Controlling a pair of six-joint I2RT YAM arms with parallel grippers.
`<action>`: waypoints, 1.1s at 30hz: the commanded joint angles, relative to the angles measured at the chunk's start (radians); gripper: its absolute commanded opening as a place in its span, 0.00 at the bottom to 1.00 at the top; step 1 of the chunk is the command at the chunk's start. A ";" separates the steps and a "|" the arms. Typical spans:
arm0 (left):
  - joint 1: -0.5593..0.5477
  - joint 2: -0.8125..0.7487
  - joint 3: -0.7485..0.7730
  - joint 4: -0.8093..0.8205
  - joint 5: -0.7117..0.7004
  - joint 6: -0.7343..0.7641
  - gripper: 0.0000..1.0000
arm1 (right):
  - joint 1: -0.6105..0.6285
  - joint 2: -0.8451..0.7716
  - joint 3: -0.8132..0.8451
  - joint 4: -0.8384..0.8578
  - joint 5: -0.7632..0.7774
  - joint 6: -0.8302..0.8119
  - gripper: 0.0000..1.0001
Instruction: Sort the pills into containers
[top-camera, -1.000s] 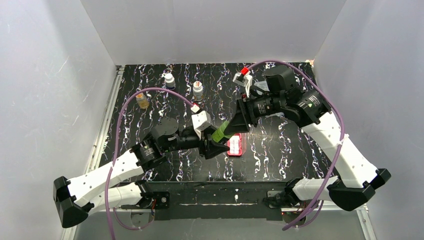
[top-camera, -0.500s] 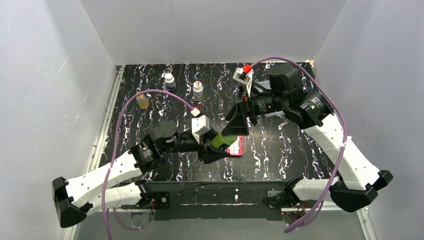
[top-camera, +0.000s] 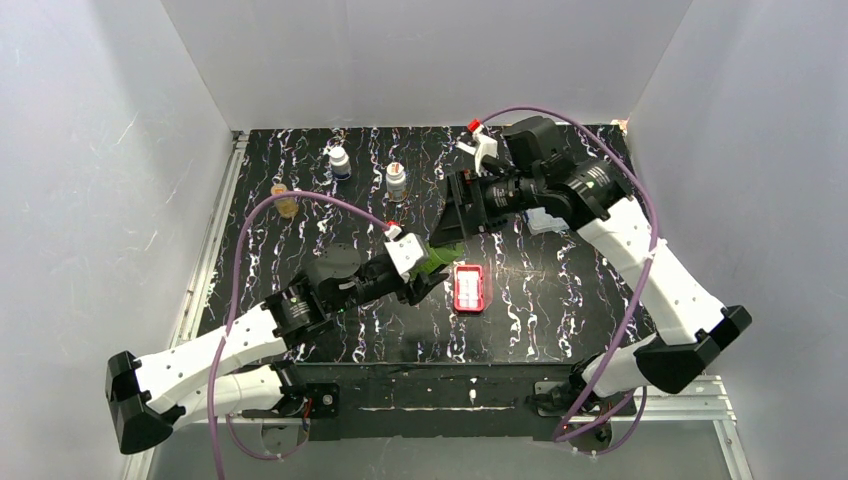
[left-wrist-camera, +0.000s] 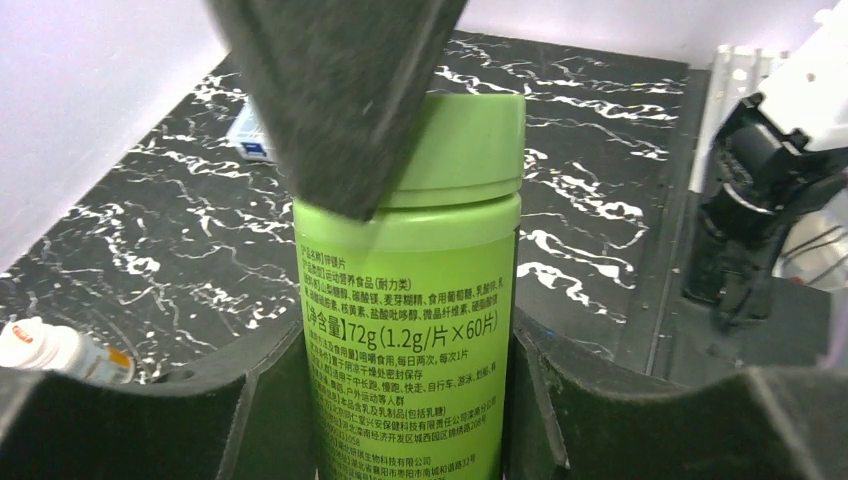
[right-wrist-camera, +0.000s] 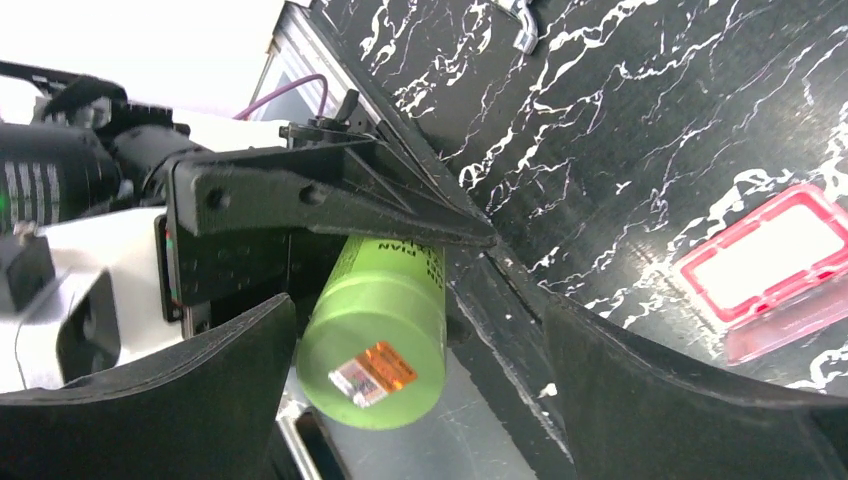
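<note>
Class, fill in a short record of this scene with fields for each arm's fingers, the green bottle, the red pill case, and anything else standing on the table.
left fingers: shut on the green bottle, gripping its body
right fingers: open, on either side of the bottle's far end, not gripping
cap: on the bottle
pill case: flat on the table, beside the held bottle, untouched
other items: three small bottles at the back left
</note>
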 joint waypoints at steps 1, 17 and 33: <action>-0.020 0.010 0.002 0.049 -0.138 0.099 0.00 | -0.003 0.028 0.017 0.041 -0.033 0.090 0.97; -0.026 0.045 -0.040 0.081 -0.267 0.120 0.00 | -0.003 0.029 -0.047 0.022 -0.007 0.099 0.85; -0.026 0.015 -0.004 -0.009 -0.022 0.054 0.00 | -0.007 0.002 -0.038 0.049 0.032 0.003 0.27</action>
